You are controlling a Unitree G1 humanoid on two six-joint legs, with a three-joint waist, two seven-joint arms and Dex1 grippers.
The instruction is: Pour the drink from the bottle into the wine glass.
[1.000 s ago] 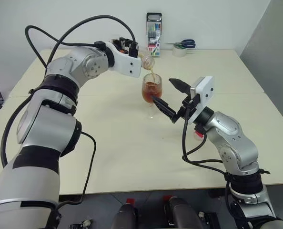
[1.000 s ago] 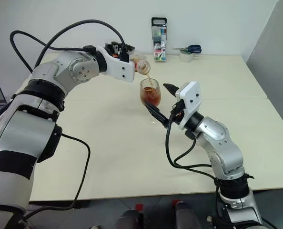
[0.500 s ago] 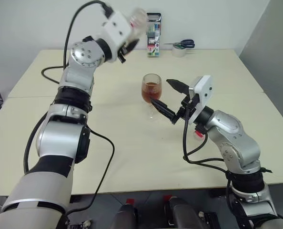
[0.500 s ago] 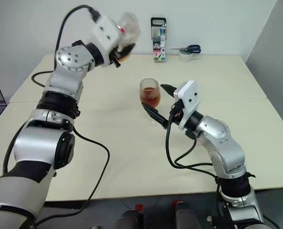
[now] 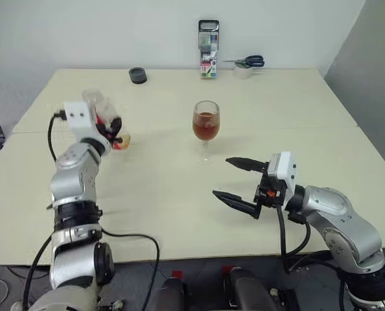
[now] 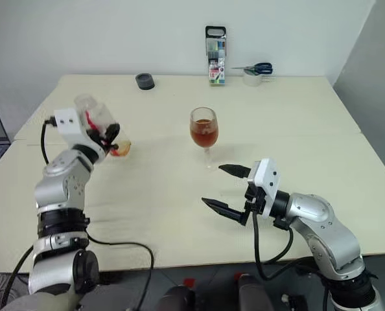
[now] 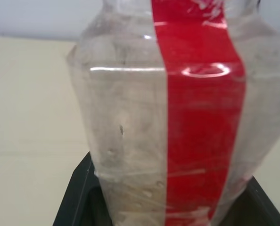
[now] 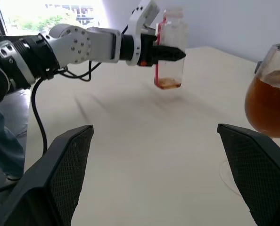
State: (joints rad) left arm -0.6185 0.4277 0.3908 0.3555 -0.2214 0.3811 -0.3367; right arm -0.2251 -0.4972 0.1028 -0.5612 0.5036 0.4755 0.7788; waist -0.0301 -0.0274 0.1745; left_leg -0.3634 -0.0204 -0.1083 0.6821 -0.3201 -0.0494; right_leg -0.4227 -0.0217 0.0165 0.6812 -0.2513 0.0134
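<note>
Your left gripper (image 5: 112,131) has swung off the glass (image 5: 206,121) out to the table's (image 5: 179,194) left side, fingers clamped on the bottle (image 6: 103,130), now upright with just a trace of drink (image 8: 168,84) at its bottom. Nearest you, your right gripper (image 5: 242,182) has drawn back, jaws spread wide and holding nothing. Mid-table, the glass stands about half full. Farther back sit a black cap (image 5: 138,75), a marker pack (image 5: 209,48), scissors (image 5: 249,61) and a tape roll (image 5: 244,70).
</note>
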